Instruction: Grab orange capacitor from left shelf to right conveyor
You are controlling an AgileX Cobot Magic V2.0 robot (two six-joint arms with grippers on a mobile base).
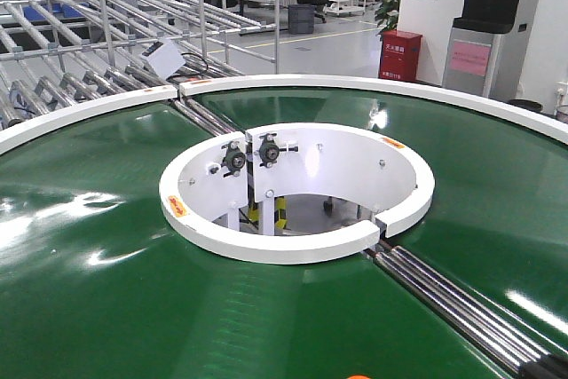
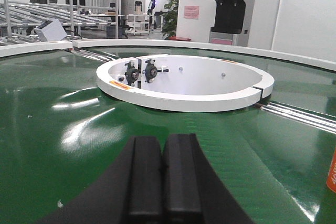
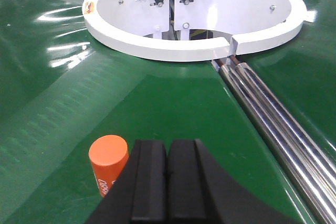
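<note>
Two grippers hang over the green conveyor belt (image 1: 98, 290), and both have their jaws pressed together with nothing between them: the left gripper (image 2: 163, 174) and the right gripper (image 3: 168, 179). The orange capacitor (image 3: 108, 163) stands upright on the belt just beside the right gripper's left finger, apart from the jaws. Farther off lie the white inner ring (image 3: 173, 51) and the steel rollers (image 3: 273, 124) crossing the belt.
</note>
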